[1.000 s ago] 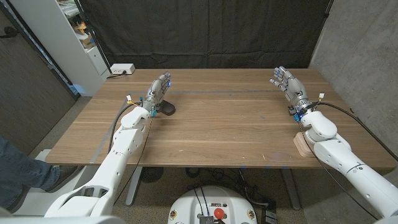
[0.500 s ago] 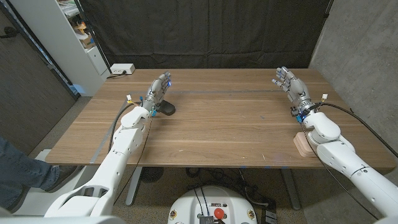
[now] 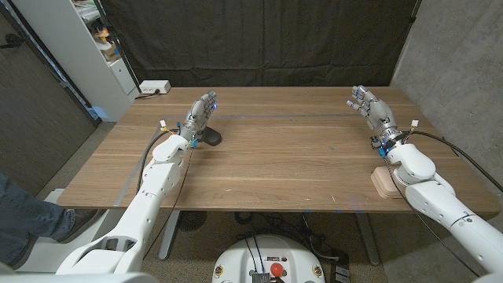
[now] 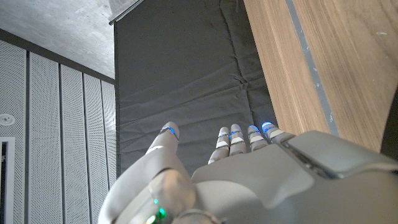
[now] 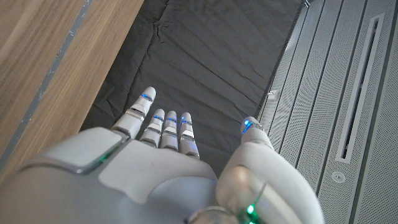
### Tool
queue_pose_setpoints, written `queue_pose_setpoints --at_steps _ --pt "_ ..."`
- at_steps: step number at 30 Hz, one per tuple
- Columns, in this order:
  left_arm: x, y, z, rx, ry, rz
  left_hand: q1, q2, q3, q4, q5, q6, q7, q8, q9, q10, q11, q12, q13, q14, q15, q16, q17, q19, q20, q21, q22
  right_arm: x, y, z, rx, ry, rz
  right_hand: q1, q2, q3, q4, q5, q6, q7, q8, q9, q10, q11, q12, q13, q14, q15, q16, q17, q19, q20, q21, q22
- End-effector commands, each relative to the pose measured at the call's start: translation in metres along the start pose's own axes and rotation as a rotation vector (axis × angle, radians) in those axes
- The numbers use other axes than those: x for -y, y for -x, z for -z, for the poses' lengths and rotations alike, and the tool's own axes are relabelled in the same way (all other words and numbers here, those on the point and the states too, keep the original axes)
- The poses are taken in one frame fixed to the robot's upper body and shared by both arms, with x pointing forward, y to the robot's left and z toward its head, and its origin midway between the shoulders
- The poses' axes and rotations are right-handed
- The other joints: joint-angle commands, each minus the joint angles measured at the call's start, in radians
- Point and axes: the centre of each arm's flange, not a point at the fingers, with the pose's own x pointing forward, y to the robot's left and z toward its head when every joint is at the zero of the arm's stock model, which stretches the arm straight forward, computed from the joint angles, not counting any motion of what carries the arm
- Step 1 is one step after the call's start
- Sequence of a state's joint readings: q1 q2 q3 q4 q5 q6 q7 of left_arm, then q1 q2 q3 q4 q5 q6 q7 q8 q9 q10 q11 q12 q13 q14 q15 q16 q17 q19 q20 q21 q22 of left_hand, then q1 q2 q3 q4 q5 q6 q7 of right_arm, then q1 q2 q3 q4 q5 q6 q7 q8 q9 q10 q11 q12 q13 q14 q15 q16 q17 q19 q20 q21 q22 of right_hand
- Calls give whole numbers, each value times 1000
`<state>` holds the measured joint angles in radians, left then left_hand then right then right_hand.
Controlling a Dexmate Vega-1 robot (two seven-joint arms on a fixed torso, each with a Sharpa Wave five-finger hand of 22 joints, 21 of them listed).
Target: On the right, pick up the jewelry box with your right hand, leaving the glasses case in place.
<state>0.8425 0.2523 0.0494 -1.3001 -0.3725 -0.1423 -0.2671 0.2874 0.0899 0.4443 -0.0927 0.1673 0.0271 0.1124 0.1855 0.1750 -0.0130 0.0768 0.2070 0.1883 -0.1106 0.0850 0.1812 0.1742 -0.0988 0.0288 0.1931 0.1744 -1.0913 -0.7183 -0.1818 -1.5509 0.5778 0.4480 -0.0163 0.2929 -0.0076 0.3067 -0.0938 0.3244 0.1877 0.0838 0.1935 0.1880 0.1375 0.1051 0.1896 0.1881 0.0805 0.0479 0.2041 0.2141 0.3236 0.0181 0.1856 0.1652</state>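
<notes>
A pale tan jewelry box [image 3: 384, 182] sits at the table's front right edge, partly hidden under my right forearm. My right hand [image 3: 371, 108] is held above the table well behind the box, fingers spread and holding nothing; the right wrist view shows the hand [image 5: 163, 169] with its fingers stretched toward a black curtain. A dark oval case [image 3: 211, 139] lies on the left half of the table. My left hand [image 3: 200, 115] stands just behind the case with straight fingers and an empty grasp, and the hand [image 4: 249, 177] also appears in the left wrist view.
A white box [image 3: 154, 87] sits at the table's [image 3: 283, 157] back left corner. A white shelf unit [image 3: 86, 47] stands to the left, a concrete wall [image 3: 456, 71] to the right. A person's leg [image 3: 23, 212] shows at the lower left.
My right hand and forearm have drifted slightly to the right, uncovering a little more of the jewelry box. The left hand and dark case have not moved.
</notes>
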Motion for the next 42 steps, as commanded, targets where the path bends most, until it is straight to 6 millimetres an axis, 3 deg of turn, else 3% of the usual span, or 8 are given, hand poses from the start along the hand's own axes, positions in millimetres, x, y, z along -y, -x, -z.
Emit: queue_pose_setpoints --at_steps 1,42 --pt "3 1 -1 4 4 10 4 8 -1 -7 5 4 3 2 3 5 3 6 5 2 2 5 5 -5 -3 6 5 6 9 -3 5 17 5 14 3 4 -9 -1 7 3 7 4 5 -4 9 6 13 -4 8 2 7 -10 7 4" --pt "14 4 -1 -12 -9 22 9 19 4 -12 7 5 2 1 3 5 4 5 5 4 3 5 5 -6 1 5 4 32 43 -9 10 69 28 26 3 6 -18 -4 17 0 10 4 23 -6 14 7 35 -9 14 2 34 -13 11 3"
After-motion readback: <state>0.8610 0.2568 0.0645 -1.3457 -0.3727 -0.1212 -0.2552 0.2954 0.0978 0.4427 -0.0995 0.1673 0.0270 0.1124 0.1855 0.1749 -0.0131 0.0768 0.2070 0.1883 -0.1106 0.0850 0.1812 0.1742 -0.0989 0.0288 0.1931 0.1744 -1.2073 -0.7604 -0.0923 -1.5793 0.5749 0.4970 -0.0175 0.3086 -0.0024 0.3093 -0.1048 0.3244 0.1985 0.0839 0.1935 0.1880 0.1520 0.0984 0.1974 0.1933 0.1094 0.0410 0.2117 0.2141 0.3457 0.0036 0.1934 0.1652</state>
